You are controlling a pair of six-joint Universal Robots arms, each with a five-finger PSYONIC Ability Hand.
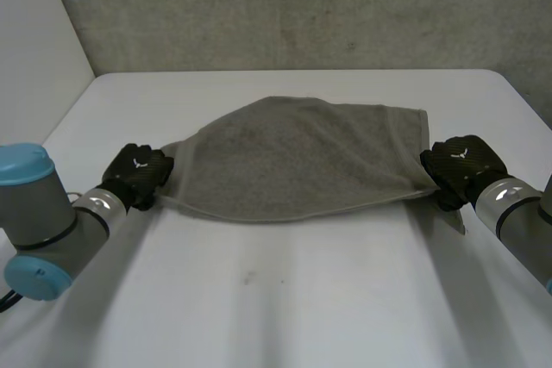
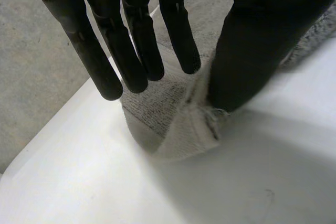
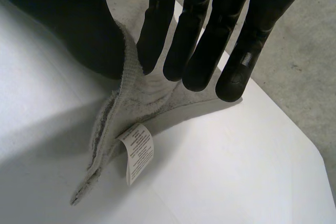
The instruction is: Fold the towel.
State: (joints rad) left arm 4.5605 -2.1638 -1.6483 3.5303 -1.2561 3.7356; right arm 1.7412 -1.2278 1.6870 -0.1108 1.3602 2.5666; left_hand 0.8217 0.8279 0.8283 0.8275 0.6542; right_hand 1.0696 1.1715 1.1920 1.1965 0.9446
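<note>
The left arm (image 1: 47, 221) and the right arm (image 1: 517, 213) enter over the near part of the white surface (image 1: 285, 299). The left hand (image 1: 136, 174) is clamped on the near left corner of the towel (image 1: 302, 157). In the left wrist view the cloth runs between the straight fingers (image 2: 131, 51) and the thumb (image 2: 252, 51), and the corner tip reaches the surface below the fingertips. The right hand (image 1: 461, 165) is clamped on the near right corner. In the right wrist view the hem passes between its thumb and fingers, the corner trails down onto the surface, and a white label (image 3: 137, 153) sticks out from the hem. The grey towel spans the middle of the surface between the two hands, its near edge sagging in a shallow curve. Its far edge points toward the grey wall (image 1: 302, 6)
</note>
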